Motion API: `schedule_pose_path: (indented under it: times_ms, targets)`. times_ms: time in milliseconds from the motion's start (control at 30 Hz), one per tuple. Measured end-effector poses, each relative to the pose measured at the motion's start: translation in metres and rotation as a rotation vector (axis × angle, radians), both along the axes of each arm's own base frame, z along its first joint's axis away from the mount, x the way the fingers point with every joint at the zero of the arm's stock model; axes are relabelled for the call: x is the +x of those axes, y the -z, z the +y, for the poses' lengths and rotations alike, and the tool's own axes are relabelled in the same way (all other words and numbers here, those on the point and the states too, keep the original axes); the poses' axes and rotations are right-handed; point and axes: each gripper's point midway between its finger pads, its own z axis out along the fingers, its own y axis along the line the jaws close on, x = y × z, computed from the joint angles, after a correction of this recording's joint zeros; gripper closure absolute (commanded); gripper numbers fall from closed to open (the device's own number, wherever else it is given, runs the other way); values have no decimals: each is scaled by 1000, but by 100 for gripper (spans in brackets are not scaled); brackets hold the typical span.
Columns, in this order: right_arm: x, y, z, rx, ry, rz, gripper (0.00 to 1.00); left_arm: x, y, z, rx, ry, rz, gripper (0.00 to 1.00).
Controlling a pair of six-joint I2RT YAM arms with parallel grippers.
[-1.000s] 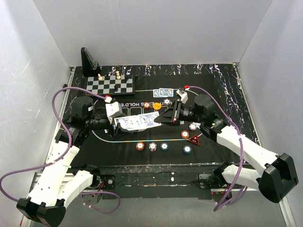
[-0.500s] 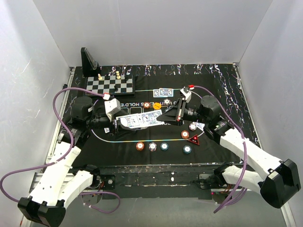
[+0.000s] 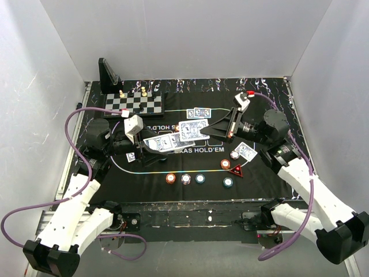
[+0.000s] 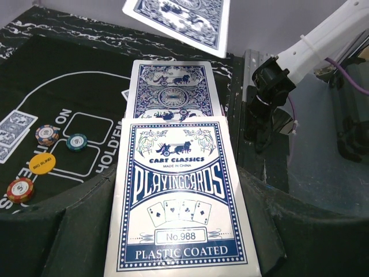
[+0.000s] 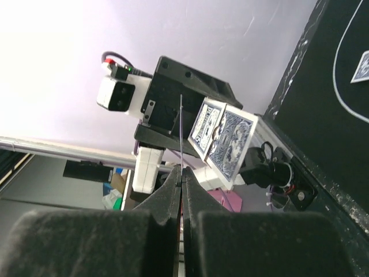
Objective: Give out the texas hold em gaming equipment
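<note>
My left gripper (image 3: pixel 151 144) is shut on a blue-and-white playing card box (image 4: pixel 180 196), held above the black felt mat (image 3: pixel 265 109). A blue-backed deck (image 4: pixel 172 92) sticks out of its far end. My right gripper (image 3: pixel 209 129) is shut on a single blue-backed card (image 3: pixel 193 130), held in the air just right of the box. That card shows edge-on in the right wrist view (image 5: pixel 181 130). Poker chips (image 3: pixel 185 178) sit in a row near the front. A red triangular marker (image 3: pixel 236 171) lies at the right. A dealt card pair lies on the mat.
A black-and-white chessboard (image 3: pixel 134 104) with pieces stands at the back left, a black stand (image 3: pixel 108 75) behind it. More chips (image 3: pixel 225 164) (image 3: pixel 234 154) lie by the marker. In the left wrist view, chips (image 4: pixel 46 134) and a yellow disc (image 4: pixel 42 164) lie on the mat.
My right gripper has closed on one card and drawn it off the deck, moving right and back. The left gripper with the box has risen slightly.
</note>
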Motion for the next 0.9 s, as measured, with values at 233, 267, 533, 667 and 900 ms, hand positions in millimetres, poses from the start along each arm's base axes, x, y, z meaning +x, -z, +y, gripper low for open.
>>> schedule_pose_path:
  times_ms: [233, 267, 533, 667, 900]
  targets:
    - [25, -9, -41, -56, 163, -15, 99, -3, -13, -2, -48, 14, -20, 100]
    - [29, -6, -48, -73, 191, -9, 99, -4, -13, -2, -52, 16, -21, 100]
    - [76, 73, -112, -273, 468, 164, 99, -6, -16, -3, -60, 26, -32, 100]
    - [90, 136, -136, -394, 558, 290, 99, -8, -15, -2, -55, 28, -32, 100]
    - [103, 225, -191, -568, 729, 462, 99, -9, -13, -1, -44, 28, -27, 100]
